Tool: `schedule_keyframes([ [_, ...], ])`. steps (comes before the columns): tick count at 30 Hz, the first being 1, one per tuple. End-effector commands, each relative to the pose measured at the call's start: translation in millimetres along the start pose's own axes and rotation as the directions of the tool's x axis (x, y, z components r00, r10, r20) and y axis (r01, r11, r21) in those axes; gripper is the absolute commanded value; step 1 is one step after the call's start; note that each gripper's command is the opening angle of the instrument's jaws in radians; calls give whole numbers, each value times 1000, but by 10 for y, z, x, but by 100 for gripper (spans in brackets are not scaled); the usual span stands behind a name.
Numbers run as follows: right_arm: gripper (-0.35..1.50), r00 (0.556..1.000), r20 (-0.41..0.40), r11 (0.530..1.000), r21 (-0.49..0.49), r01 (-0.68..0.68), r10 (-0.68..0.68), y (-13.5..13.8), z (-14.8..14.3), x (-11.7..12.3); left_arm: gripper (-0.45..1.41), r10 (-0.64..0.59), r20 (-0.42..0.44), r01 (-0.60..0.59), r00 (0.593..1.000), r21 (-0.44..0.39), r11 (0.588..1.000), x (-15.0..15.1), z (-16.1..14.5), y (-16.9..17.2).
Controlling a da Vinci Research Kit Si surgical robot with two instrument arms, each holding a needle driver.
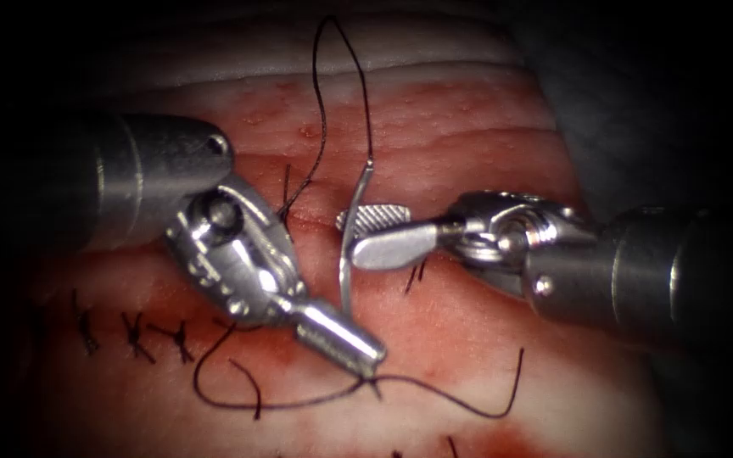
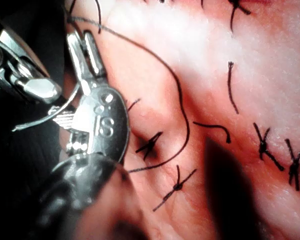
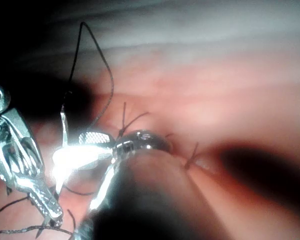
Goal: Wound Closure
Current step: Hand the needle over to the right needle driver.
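Now right steel needle driver (image 1: 375, 236) holds open jaws around curved silver needle (image 1: 351, 233) mid-curve, clear above pink tissue (image 1: 468, 127); left steel needle driver (image 1: 365, 356) clamps needle near its tip.

Three tied stitches (image 1: 135, 337) are sitting in a row near the lower left edge of the tissue (image 1: 468, 127). A cut end of thread (image 1: 252, 386) is lying just right of them, where red fluid (image 1: 277, 356) is pooling. A grey backdrop (image 1: 621, 110) is showing beyond the upper right edge.
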Motion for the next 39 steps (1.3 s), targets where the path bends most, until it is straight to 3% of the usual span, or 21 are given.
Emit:
schedule_keyframes([
  [1,101,1000,6,1000,9,-2,2,5,12,-1,-45,2,1,-2,1000,0,1000,-7,2,-3],
  [16,56,1000,-4,999,33,1,-1,4,20,-7,-45,-7,0,7,1000,-1,1000,-6,5,-3],
  [23,16,1000,-23,1000,30,2,-1,4,23,-8,-45,-5,-1,5,1000,-2,1000,-4,6,-3],
  [27,-35,999,-45,1000,11,1,0,4,24,-7,-45,-5,0,5,1000,-2,1000,-3,7,-3],
  [32,-35,998,-69,1000,-10,-6,5,7,23,-6,-43,-39,-5,39,999,-2,999,-3,7,-4],
  [33,-35,998,-69,1000,-23,-7,5,8,22,-6,7,-56,-6,56,998,-1,998,-3,7,-4],
  [34,-35,998,-67,1000,-26,-6,5,9,21,-5,31,-62,-7,62,998,-1,998,-3,7,-5],
  [39,-35,997,-79,999,-51,-9,5,13,13,0,86,-103,-24,103,994,31,994,-3,4,-9],
])
